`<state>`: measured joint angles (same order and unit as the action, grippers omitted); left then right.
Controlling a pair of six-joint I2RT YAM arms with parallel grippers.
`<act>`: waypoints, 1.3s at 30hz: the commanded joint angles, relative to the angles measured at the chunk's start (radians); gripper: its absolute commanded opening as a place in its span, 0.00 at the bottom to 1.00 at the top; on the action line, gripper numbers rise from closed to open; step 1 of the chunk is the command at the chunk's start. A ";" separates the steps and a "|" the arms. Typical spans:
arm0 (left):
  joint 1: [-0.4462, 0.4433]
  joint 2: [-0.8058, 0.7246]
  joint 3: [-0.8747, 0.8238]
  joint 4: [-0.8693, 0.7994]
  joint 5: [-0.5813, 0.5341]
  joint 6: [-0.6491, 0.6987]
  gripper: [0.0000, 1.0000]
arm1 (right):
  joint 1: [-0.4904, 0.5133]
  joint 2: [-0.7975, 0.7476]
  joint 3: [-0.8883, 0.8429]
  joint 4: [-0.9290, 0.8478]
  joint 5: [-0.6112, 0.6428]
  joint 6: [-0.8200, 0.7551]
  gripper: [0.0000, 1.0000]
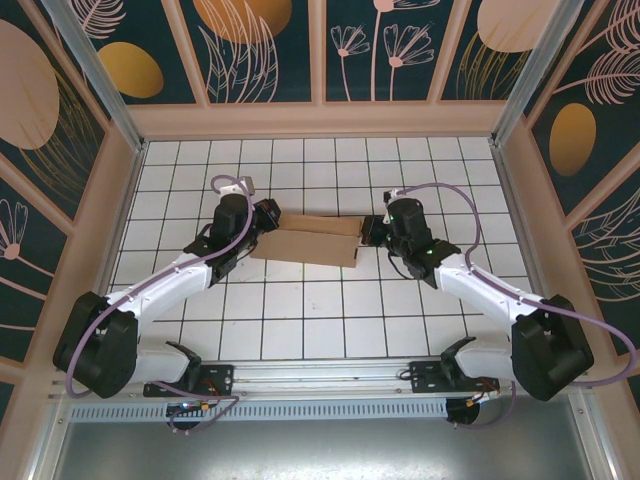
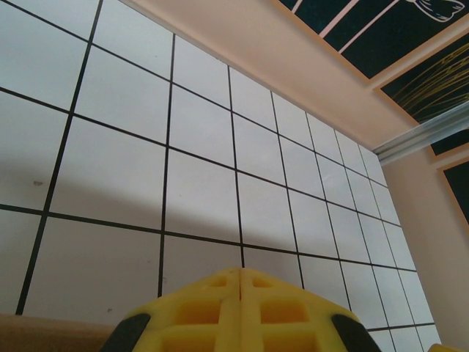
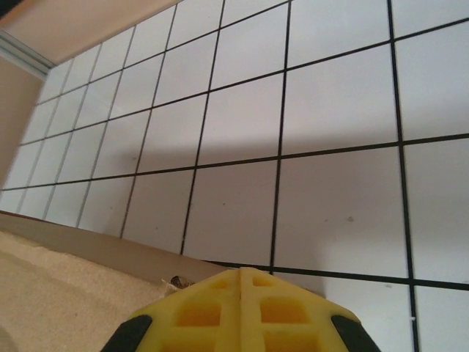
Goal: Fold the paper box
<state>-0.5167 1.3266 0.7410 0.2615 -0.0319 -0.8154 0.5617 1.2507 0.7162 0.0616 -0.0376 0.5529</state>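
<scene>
Where the two arms reach in toward the middle of the white, black-gridded table (image 1: 300,320), the paper box (image 1: 305,246) is between them. It is plain brown cardboard, a slim rectangle set slightly askew to the grid lines, with a narrower strip of the same cardboard along its far edge. Seen from above, the left gripper (image 1: 266,214) sits at the box's far-left corner and the right gripper (image 1: 371,231) at its right end. Each is right against the cardboard, though whether it touches cannot be told from there.

In the left wrist view, the left gripper's yellow fingers (image 2: 198,312) are pressed together — only a thin seam between them, nothing seen in it. A sliver of the box (image 2: 44,334) shows at the bottom-left corner, just beside them. In the right wrist view, the right gripper's fingers (image 3: 198,312) likewise meet flush against each other, and the box's pale brown surface (image 3: 58,301) with its raised edge runs along the lower left and passes behind them. The gridded table stretches away beyond the fingers in both wrist views. Dark panels (image 1: 260,50) printed with leaves and flowers wall the table on three sides.
</scene>
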 commanded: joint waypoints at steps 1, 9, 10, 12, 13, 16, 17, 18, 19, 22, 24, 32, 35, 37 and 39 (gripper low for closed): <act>-0.008 0.025 -0.042 -0.075 0.043 -0.004 0.04 | 0.006 0.008 -0.035 0.089 -0.126 0.117 0.00; -0.007 0.036 -0.062 -0.047 0.056 -0.016 0.03 | -0.009 0.004 -0.176 0.377 -0.316 0.424 0.00; -0.008 0.037 -0.061 -0.047 0.056 -0.016 0.03 | -0.009 0.012 -0.180 0.396 -0.328 0.435 0.00; -0.007 0.034 -0.058 -0.051 0.054 -0.015 0.03 | -0.009 0.005 -0.166 0.360 -0.316 0.410 0.00; -0.008 0.032 -0.058 -0.053 0.051 -0.014 0.03 | -0.044 -0.014 -0.152 0.312 -0.290 0.384 0.00; -0.008 0.029 -0.055 -0.062 0.048 -0.009 0.03 | -0.069 -0.096 -0.068 0.110 -0.138 0.246 0.00; -0.008 0.029 -0.056 -0.062 0.047 -0.008 0.04 | -0.069 -0.116 -0.034 0.050 -0.085 0.193 0.00; -0.008 0.028 -0.056 -0.062 0.049 -0.008 0.04 | -0.068 -0.132 0.007 -0.003 -0.040 0.131 0.05; -0.007 0.030 -0.057 -0.062 0.050 -0.008 0.04 | -0.064 -0.137 0.052 -0.057 -0.002 0.073 0.10; -0.008 0.032 -0.052 -0.062 0.055 -0.008 0.04 | -0.038 -0.110 0.166 -0.152 0.043 -0.055 0.23; -0.008 0.031 -0.046 -0.065 0.055 -0.006 0.04 | 0.006 -0.065 0.226 -0.186 0.048 -0.126 0.34; -0.008 0.033 -0.025 -0.082 0.060 0.002 0.04 | 0.213 0.164 0.427 -0.259 0.195 -0.234 0.47; -0.007 0.032 -0.028 -0.082 0.067 -0.001 0.04 | 0.235 0.207 0.444 -0.232 0.203 -0.234 0.46; -0.008 0.029 -0.032 -0.082 0.066 -0.002 0.04 | 0.249 0.238 0.460 -0.227 0.209 -0.239 0.46; -0.008 0.029 -0.032 -0.082 0.068 -0.004 0.04 | 0.258 0.264 0.476 -0.231 0.220 -0.247 0.46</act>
<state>-0.5125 1.3289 0.7258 0.3008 -0.0036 -0.8162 0.8024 1.4971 1.1328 -0.1703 0.1295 0.3382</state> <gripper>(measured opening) 0.060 0.460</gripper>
